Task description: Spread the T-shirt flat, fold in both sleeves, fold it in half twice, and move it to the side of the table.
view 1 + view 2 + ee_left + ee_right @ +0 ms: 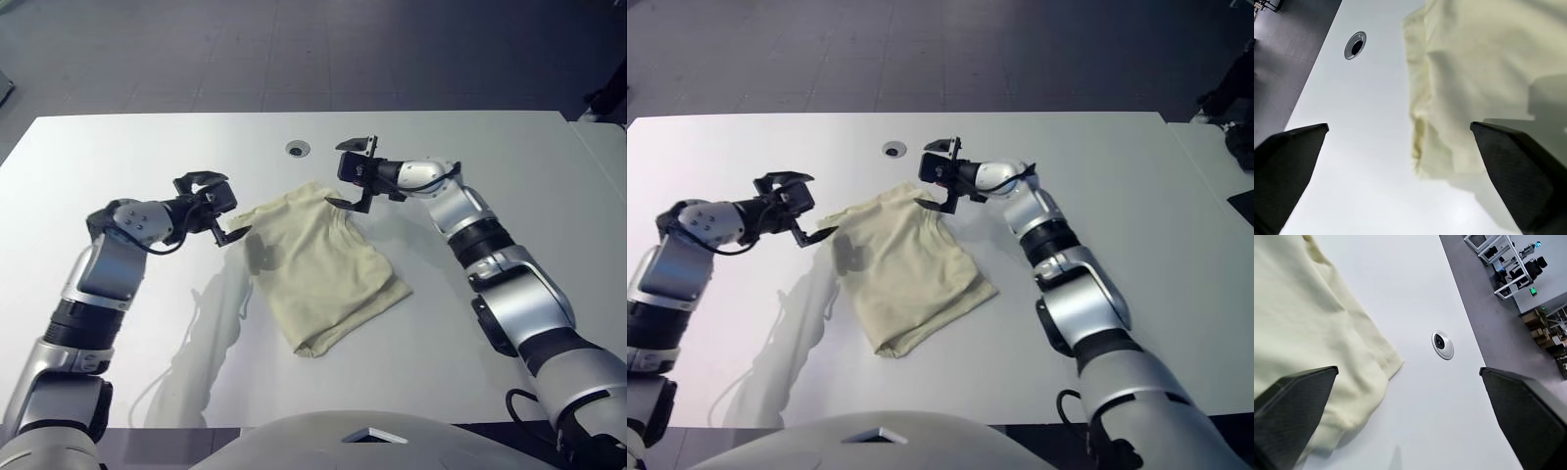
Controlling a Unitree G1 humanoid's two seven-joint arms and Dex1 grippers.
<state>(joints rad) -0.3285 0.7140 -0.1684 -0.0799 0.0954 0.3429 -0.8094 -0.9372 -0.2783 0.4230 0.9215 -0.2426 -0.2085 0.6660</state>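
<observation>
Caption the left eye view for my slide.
Left pincer and right pincer, both open, flank the far end of a pale yellow T-shirt on the white table.

1 T-shirt (318,269), 1 table (118,157), 1 grommet (297,149), 2 grippers (223,208) (340,174).

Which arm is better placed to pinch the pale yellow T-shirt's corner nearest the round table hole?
Probably right: the open right pincer hangs at that pale yellow T-shirt corner; the left pincer sits farther off.
</observation>
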